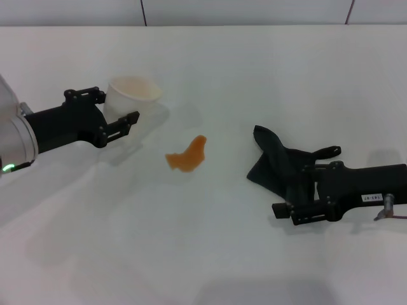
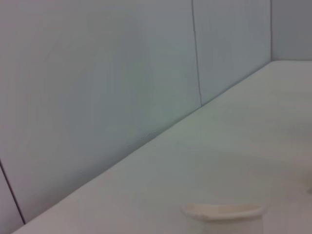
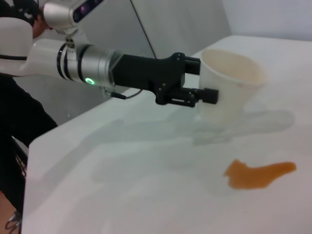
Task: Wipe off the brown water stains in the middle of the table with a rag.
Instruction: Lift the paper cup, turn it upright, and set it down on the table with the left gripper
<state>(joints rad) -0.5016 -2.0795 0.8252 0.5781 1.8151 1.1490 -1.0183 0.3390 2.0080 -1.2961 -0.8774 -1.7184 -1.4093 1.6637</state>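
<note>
The brown water stains (image 1: 187, 156) are one orange-brown blotch in the middle of the white table (image 1: 210, 254); the right wrist view also shows the stains (image 3: 258, 174). To their right lies the dark rag (image 1: 275, 162), crumpled with one corner raised. My right gripper (image 1: 300, 180) is at the rag's right edge, fingers spread open on either side of the cloth. At the left, my left gripper (image 1: 116, 108) is shut on a pale cream cup (image 1: 133, 95). The right wrist view shows that left gripper (image 3: 200, 78) clasping the cup (image 3: 229, 87).
In the left wrist view only the cup's rim (image 2: 222, 210) shows, with the tabletop (image 2: 243, 146) and a grey panelled wall (image 2: 97, 73) behind. The wall runs along the table's far edge (image 1: 254, 25).
</note>
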